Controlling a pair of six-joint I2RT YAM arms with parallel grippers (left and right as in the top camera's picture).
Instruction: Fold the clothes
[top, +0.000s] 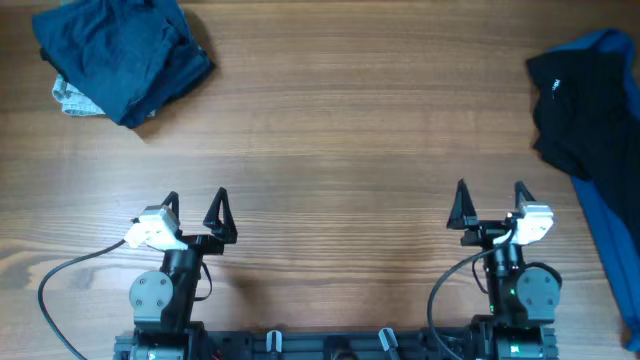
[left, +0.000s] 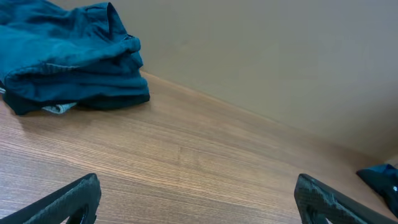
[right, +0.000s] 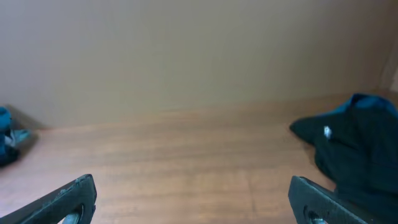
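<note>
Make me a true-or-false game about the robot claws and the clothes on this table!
1. The left claw and the right claw are both open and hold nothing. True.
2. The black garment lies in the middle of the table. False: it lies at the right edge, on top of a royal blue garment.
3. The dark blue pile sits at the far left corner. True.
4. The left claw touches the dark blue pile. False: bare table lies between them.
5. The black garment has a tiny white label. True.
</note>
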